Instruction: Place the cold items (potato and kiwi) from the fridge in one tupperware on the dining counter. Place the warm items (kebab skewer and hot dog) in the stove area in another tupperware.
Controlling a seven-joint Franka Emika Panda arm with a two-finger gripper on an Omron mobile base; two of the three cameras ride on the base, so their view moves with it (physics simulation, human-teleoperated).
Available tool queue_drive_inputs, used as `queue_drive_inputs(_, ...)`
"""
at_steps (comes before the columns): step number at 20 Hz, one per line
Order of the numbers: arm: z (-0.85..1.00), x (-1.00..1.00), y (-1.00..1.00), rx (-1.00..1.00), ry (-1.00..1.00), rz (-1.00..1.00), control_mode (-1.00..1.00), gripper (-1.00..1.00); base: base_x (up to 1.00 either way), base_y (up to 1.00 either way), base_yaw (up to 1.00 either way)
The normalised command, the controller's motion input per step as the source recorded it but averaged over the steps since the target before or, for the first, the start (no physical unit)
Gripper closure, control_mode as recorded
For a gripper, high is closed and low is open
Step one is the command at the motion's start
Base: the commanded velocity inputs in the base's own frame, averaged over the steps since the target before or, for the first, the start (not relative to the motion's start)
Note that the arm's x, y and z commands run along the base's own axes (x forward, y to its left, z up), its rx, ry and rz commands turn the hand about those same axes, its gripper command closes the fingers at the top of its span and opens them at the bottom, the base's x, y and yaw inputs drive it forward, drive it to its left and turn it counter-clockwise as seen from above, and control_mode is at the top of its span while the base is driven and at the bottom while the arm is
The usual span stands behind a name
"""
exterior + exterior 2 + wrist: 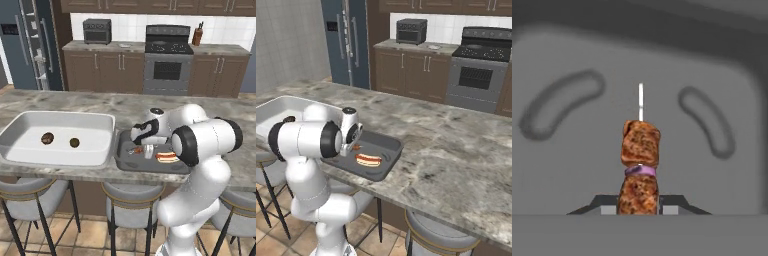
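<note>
Kebab skewer (640,165) between hand (640,210) fingers

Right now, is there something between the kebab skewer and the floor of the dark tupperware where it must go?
Nothing visible is in the way. The gripper is shut on the kebab skewer over a bare part of the dark tupperware. The hot dog lies in the same container, off to one side.

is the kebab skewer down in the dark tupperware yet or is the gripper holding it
Held: the gripper is shut on the kebab skewer, low over the dark tupperware beside the hot dog. Whether it touches the floor, cannot tell.
</note>
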Motion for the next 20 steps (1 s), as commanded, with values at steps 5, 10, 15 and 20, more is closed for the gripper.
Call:
queue_drive_inputs(5,-0.74,0.79,0.00,0.02,0.00,0.00,-1.00,1.00,0.00,0.00,0.00)
queue_drive_inputs(10,-0.34,0.84,0.04,0.03,-0.01,0.00,-1.00,-1.00,0.00,0.00,0.00)
queue_drive_inputs(15,0.10,-0.17,0.00,0.06,-0.05,0.00,-1.00,-1.00,0.00,0.00,0.00)
queue_drive_inputs(20,0.56,-0.19,0.00,0.01,0.01,0.00,-1.00,-1.00,0.00,0.00,0.00)
